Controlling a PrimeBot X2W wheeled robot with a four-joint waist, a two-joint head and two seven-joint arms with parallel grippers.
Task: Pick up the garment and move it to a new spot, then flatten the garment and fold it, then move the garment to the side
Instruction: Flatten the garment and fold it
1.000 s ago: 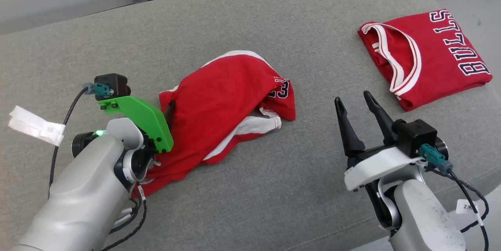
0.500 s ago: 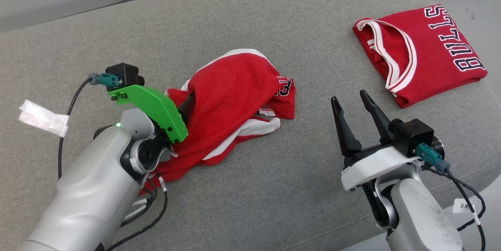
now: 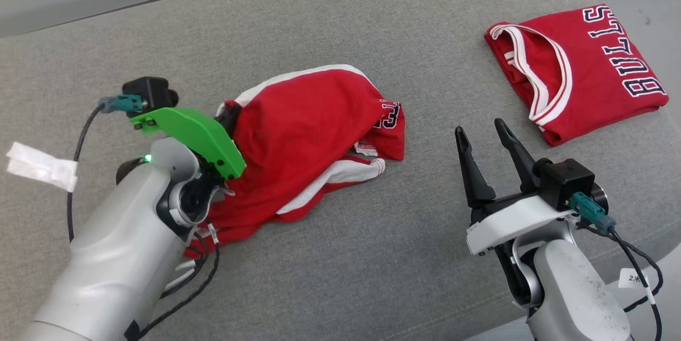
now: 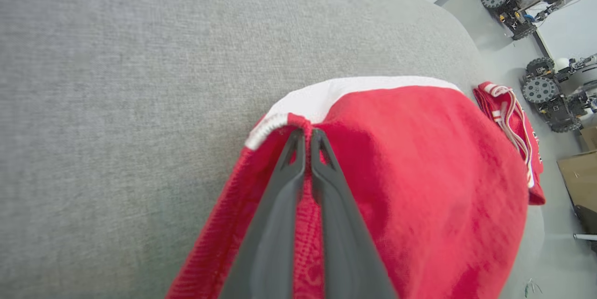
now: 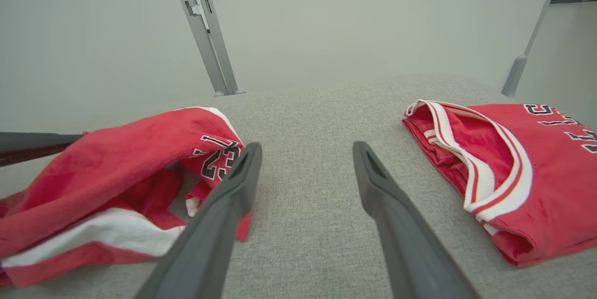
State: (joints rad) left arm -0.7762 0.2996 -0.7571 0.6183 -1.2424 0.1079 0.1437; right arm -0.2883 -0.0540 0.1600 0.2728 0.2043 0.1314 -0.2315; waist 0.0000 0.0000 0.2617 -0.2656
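Left wrist view: L pincer just clamped shut on garment, at its white-trimmed hem.
Garment: crumpled, mid surface, not lifted clear yet.
R pincer: spread, empty, near front edge.
Means: pick-up can prob. start.

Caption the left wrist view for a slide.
Left gripper pinching red garment at its white-trimmed edge, grey cushion beneath.

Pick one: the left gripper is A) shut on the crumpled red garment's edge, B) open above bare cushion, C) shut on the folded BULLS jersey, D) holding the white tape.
A: the left wrist view shows the left gripper pinched shut on the trimmed edge of the crumpled garment, with the folded jersey lying apart.
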